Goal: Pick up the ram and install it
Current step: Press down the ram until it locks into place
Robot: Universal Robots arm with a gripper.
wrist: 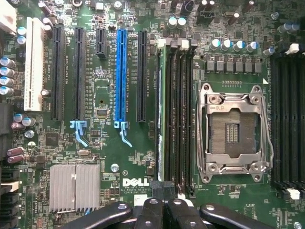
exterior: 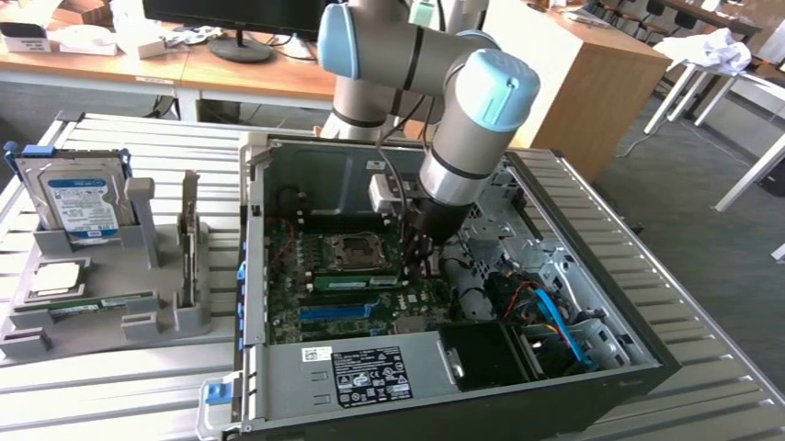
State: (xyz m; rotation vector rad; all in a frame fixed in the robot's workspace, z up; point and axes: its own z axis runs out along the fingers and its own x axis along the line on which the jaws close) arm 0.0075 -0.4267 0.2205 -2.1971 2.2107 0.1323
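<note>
One long green ram (exterior: 356, 281) stick sits in a slot on the big board inside the computer case (exterior: 638, 367). It is just beside the square silver chip socket (exterior: 353, 250). In the wrist view the ram (wrist: 164, 119) stands on its thin edge in the outer slot of a row of black slots, on the side away from the chip socket (wrist: 233, 126) and towards the blue slot (wrist: 121, 71).

The end effector (exterior: 424, 266) hangs low inside the case, right over one end of the stick. In the wrist view the end effector (wrist: 162, 187) has its black fingers pulled narrow, close together, at that end of the slot.

To do this step well, I think the stick must stay straight up and lined up with its slot, not tipped to one side. The push should go straight down and be even, so both ends sink in and the little clips at the ends can snap. Pushing hard on one end alone could bend the board.

Some things are hard to see. The fingers do not pinch the stick, but I cannot tell if they rest on top of it. I cannot tell if the stick is all the way down, or if the end clips are closed. The arm hides part of the slot row in the exterior view.

On the table (exterior: 123, 386), right beside the case, a grey holder (exterior: 73, 331) carries a hard drive (exterior: 84, 197).
</note>
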